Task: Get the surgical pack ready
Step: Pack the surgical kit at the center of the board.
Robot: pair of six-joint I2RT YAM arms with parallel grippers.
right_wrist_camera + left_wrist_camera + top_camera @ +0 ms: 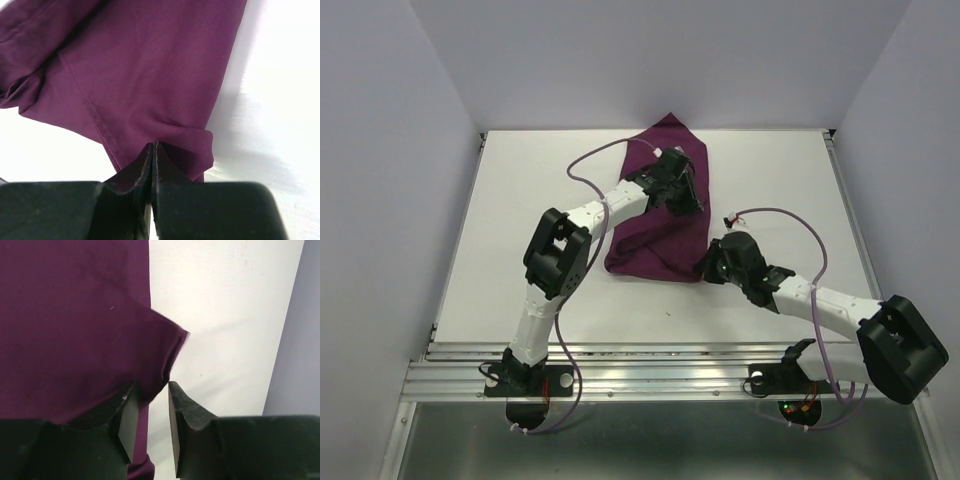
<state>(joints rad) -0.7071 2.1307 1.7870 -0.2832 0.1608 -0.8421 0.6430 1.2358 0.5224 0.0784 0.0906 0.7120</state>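
I see the purple cloth (655,215) lying on the white counter (520,200). It sits in the middle of the counter and reaches up toward 12 o'clock, where its pointed end reaches past the back edge. The cloth is folded over on itself, so it looks long and narrow, not square. I can see no tray, pads or tools; if they are under the folds, I cannot tell.

My left end effector (685,190) is at the 3 o'clock side of the cloth, up near the far half. In the left wrist view its two fingers (125,425) stand apart with a gap between them. A small raised fold at the cloth's edge pokes into the top of that gap. The fingers do not squeeze it. So this end effector is open.

My right end effector (710,265) is at the cloth's 5 o'clock corner, the near one. In the right wrist view its fingers (165,175) are pressed tight together. The cloth puckers into little wrinkles just at their tips, so this end effector is pinching the cloth's corner.

A thin lilac cable (585,165) loops over each arm.
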